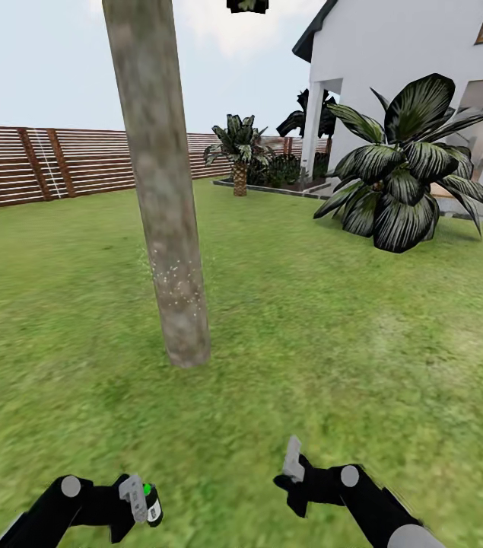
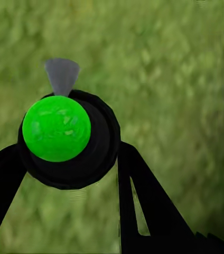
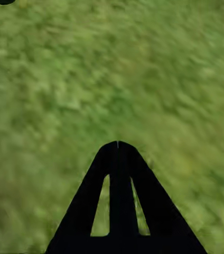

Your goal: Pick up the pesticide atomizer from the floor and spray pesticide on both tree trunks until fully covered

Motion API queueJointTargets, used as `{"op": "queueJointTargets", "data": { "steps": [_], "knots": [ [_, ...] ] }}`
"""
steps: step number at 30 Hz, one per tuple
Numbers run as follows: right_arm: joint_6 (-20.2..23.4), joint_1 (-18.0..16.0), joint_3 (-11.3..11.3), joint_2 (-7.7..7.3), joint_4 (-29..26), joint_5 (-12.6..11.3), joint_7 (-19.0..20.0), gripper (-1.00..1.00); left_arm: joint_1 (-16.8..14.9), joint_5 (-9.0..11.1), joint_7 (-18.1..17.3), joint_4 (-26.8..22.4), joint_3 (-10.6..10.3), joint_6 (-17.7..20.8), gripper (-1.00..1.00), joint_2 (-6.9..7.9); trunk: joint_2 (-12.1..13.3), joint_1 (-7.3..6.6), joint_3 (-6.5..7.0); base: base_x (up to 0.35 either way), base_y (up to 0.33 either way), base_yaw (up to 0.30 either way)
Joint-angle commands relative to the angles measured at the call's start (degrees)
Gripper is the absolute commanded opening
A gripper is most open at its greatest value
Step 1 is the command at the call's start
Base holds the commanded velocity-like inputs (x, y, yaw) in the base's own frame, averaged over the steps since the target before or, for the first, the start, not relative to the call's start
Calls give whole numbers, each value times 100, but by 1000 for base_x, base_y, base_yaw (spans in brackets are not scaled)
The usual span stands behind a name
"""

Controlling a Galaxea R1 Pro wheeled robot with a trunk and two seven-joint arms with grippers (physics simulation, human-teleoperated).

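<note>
**One trunk ahead, atomizer held in the left fingers**

One tree trunk (image 1: 166,183) is seen standing on the lawn (image 1: 332,320), at about 11 o'clock from the robot, with a scatter of pale specks low on its bark. Its crown is cut off by the frame's top.

One pesticide atomizer (image 1: 151,504) is carried low at 7 o'clock, pinched by the left gripper (image 1: 136,498). In the left wrist view its green cap (image 2: 56,128) and black body are seen from above between two dark fingers (image 2: 149,201), with a grey nozzle (image 2: 62,74) projecting from it.

The right gripper (image 1: 293,460) is held over the grass at 5 o'clock; its fingers (image 3: 117,201) are pressed together, nothing between them.

One small palm (image 1: 239,152) is seen at 12 o'clock, one broad-leaved shrub (image 1: 405,167) at 2 o'clock beside a white house (image 1: 393,68), and a slatted wooden fence (image 1: 51,164) at 10 o'clock.
</note>
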Motion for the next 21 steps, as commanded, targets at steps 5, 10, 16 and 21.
{"op": "queueJointTargets", "data": {
  "steps": [5,10,16,21],
  "knots": [
    [-34,-10,21,609,-70,576,7,-100,-3,-590,-24,-8,-50,-7,-100,-351,-2,-1,-5,0,0,0],
    [-34,-11,21,904,-115,747,11,-100,-7,-1157,12,-8,-49,4,-100,-720,-2,-1,-5,0,0,0],
    [-34,-11,47,1032,-117,753,11,-100,-4,-1307,310,-39,-82,1,-100,-1058,-2,-1,-5,0,0,0],
    [-27,-11,496,1032,-132,745,11,-100,-11,-1406,542,-75,-92,7,-100,-1138,-2,-1,-5,0,0,0]
  ]
}}
